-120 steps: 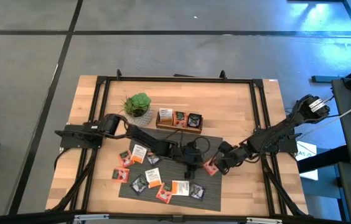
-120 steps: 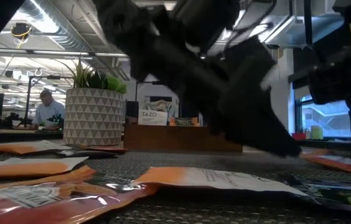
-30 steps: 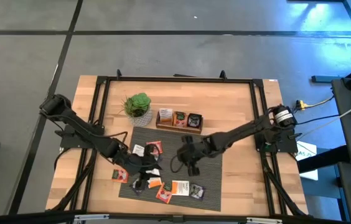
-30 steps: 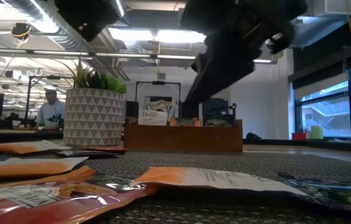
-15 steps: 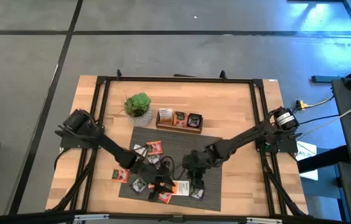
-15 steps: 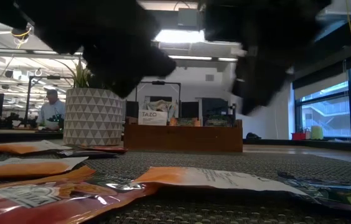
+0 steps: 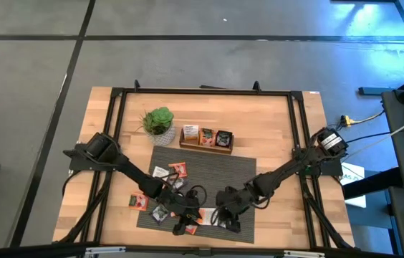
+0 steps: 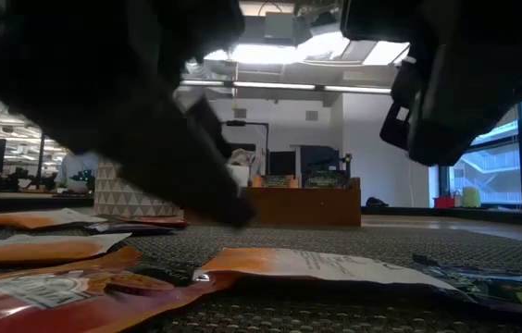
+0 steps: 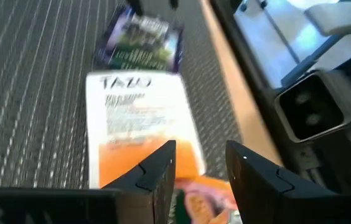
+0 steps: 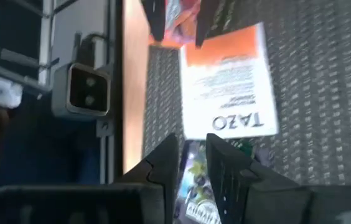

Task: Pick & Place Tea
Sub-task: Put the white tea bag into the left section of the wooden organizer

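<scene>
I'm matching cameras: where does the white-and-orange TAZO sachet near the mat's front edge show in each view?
High view: white-and-orange TAZO sachet between the two claws.
Low view: flat in the foreground.
Left wrist view: ahead of the left claw, centre.
Right wrist view: upper middle.
Shared landmark: dark purple sachet beside it.

Both dark six-joint arms reach inward and low over the near side of the counter, their wrists close together. The left tool [image 7: 185, 223] is angled downward at the end of its stretched arm, its two dark fingers [image 9: 157, 171] spread with a clear gap between them. The right tool [image 7: 229, 219] comes in from the opposite side, also pitched down, its fingers [image 10: 163, 158] standing narrowly apart and gripping nothing.
</scene>
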